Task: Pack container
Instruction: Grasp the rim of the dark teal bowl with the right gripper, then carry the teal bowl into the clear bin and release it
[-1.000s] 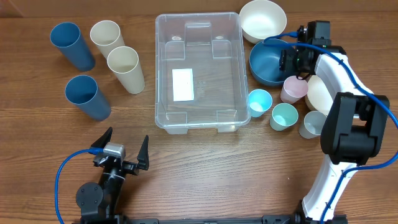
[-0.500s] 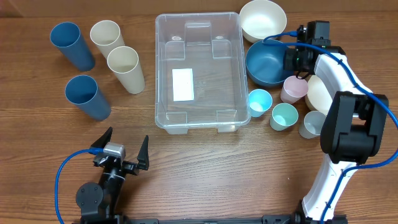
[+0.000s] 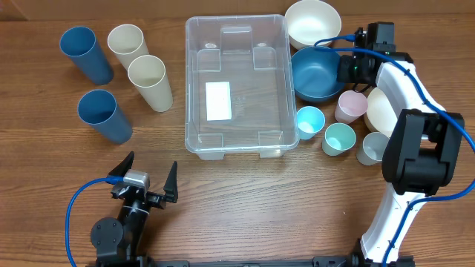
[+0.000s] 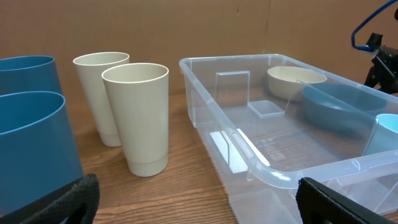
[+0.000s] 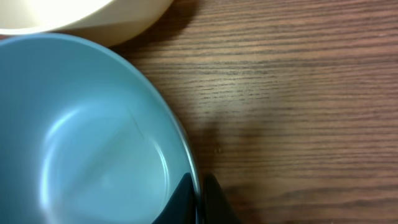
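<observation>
Your right hand (image 3: 347, 68) is pinched shut on the rim of the blue bowl (image 3: 318, 74). In the wrist view one of the fingertips (image 5: 216, 204) sits outside the rim and the other inside. The bowl lies just right of the container (image 3: 256, 104); whether they touch is hard to tell. The container stands empty mid-worktop (image 3: 245, 208), white label on its bottom. Your left hand (image 3: 151, 172) is spread wide, holding nothing, near the front edge.
</observation>
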Controlling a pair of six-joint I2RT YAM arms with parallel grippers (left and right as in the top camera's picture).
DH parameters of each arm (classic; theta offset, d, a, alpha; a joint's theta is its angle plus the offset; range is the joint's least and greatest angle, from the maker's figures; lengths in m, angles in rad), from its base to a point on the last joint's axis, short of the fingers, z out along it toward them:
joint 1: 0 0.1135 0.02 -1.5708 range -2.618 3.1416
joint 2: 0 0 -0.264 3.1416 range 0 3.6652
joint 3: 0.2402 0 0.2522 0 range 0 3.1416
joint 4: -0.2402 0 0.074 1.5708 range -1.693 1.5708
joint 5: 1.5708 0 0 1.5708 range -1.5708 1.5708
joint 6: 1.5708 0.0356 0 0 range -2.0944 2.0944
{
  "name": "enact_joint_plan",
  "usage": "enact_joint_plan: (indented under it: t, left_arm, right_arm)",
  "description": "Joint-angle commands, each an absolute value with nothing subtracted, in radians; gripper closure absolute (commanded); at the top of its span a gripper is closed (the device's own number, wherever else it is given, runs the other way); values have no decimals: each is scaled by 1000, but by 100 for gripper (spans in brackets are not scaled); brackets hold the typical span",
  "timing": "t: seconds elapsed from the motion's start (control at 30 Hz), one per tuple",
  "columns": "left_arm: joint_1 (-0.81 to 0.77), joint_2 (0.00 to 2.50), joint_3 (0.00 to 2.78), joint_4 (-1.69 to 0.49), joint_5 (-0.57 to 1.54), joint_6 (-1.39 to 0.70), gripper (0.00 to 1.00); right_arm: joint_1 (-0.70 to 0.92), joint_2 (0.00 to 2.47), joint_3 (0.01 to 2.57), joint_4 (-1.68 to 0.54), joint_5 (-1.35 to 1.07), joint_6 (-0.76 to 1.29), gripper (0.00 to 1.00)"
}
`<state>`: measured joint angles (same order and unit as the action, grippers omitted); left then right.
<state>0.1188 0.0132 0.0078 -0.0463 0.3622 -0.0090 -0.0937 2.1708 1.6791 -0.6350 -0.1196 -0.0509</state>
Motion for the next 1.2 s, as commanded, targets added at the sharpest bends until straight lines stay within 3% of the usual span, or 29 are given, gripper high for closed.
enact_joint_plan:
  t: [0.0,0.43,0.6,0.93,1.17]
  left_arm:
    - [124,6,5,-47,359,-23,0]
    - [124,6,5,-47,359,-23,0]
    - [124,6,5,-47,359,-23,0]
    - [124,6,5,-47,359,-23,0]
    - [124,6,5,-47,359,-23,0]
  right_arm:
    - [-94,2170,1797,-684,-136,-30,96]
    - [-94,2168,2207,-1018,-168,-26,96]
    - [-68,2164,2234,-1062,-168,-27,96]
    - [259,2106,2230,-992,-144,-26,96]
    - [321,2176,2225,-852,-137,18,96]
